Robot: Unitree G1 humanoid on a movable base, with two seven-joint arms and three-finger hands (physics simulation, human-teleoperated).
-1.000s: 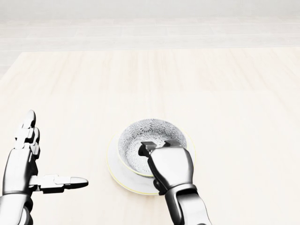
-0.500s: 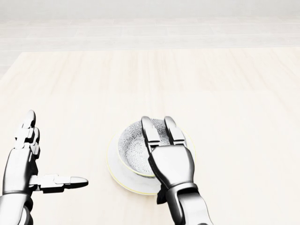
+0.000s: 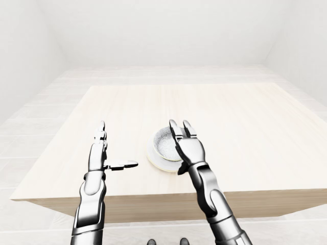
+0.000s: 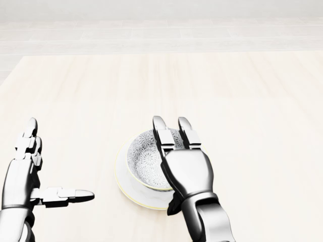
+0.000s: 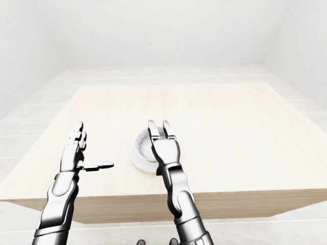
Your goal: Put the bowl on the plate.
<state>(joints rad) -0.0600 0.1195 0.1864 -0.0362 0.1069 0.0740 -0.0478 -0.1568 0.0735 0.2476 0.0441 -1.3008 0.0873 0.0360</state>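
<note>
So the bowl (image 4: 145, 162), with a grey flowery pattern inside, is seen already sat on the plate (image 4: 124, 187), a little below the centre of the head view. Both are placed on the pale wooden table (image 4: 151, 85). The plate is white with a faint yellowish rim, and it can be made out poking out around the bowl's left and lower edge. The right hand (image 4: 185, 169) is laid over the right part of the bowl with its two long fingers (image 4: 161, 133) stretched out straight, side by side, pointing toward the top of the frame. Nothing is gripped by it. A dark bit of thumb is glimpsed under the palm near the plate's lower edge, and whether the bowl is actually touched there can't be told. The left hand (image 4: 22, 171) is held well apart, in the lower left corner, spread wide: fingers pointed up, thumb (image 4: 68, 193) stuck out sideways toward the plate, nothing held. In the eye views the table is shown surrounded by a whitish floor (image 3: 30, 127) and plain walls.
</note>
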